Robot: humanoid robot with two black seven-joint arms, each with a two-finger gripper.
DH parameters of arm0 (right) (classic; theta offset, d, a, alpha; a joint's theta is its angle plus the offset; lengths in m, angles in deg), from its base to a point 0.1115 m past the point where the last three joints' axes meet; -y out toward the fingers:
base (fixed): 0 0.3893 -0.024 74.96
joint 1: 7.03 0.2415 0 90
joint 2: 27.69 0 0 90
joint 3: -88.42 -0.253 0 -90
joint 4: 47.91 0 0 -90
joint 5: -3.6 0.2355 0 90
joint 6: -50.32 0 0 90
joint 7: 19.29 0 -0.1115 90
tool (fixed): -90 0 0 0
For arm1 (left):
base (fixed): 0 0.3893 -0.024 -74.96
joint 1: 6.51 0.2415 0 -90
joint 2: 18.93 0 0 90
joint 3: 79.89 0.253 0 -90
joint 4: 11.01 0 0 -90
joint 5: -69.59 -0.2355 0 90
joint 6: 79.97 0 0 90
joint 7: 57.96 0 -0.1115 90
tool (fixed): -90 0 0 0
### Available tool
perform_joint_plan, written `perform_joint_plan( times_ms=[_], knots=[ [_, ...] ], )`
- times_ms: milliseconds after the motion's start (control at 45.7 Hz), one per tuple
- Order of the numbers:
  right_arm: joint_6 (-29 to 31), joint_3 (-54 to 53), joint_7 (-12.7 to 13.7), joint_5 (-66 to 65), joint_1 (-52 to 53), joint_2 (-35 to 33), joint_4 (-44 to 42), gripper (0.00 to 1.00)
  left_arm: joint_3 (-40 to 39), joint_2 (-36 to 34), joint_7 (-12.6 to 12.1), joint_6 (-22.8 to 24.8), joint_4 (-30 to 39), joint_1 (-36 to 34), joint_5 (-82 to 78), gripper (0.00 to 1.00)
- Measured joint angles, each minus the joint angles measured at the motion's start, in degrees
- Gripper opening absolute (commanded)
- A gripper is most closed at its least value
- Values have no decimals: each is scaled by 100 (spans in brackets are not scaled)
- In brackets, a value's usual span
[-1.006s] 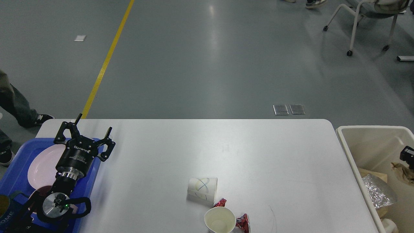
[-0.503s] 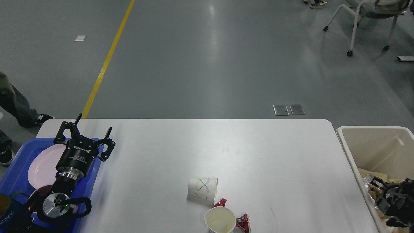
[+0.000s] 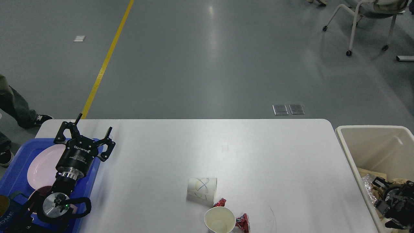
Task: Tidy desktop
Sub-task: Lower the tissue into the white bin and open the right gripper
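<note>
The white desktop (image 3: pixel 245 152) holds a paper cup lying on its side (image 3: pixel 202 190), an upright empty paper cup (image 3: pixel 220 220) at the front edge, and two crumpled red wrappers (image 3: pixel 220 203) (image 3: pixel 243 222) beside it. My left gripper (image 3: pixel 91 127) is open and empty, over the desktop's far left by the blue tray. My right gripper (image 3: pixel 388 197) is low over the beige bin at the right edge. It is dark and partly cut off, so its fingers cannot be told apart.
A blue tray (image 3: pixel 14 186) at the left holds a pink plate (image 3: pixel 40 165) and a mug at the bottom corner. The beige bin (image 3: pixel 368 132) holds foil and brown paper scraps. A person's legs stand at far left; a wheeled chair stands beyond.
My right gripper has dropped from the right edge down into the bin's lower part and hardly moved in the last half second. The left arm and the cups have not moved.
</note>
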Motion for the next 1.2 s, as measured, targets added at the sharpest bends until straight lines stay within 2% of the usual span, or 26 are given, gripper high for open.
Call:
perform_joint_plan(
  times_ms=[175,831,919,1050,1203],
  knots=[
    [-288,-68,-8,-7,-1,0,53,100,0,0,0,0,0,0,0,96],
    [-207,-64,5,-26,319,-75,157,100,2,0,-3,0,0,0,0,96],
    [-72,41,18,-81,744,-252,528,100,2,0,-3,0,0,0,0,96],
    [269,519,19,-223,1787,-658,1582,100,2,0,-3,0,0,0,0,96],
    [934,1308,24,-343,3265,-829,2778,100,2,0,-3,0,0,0,0,96]
  ],
)
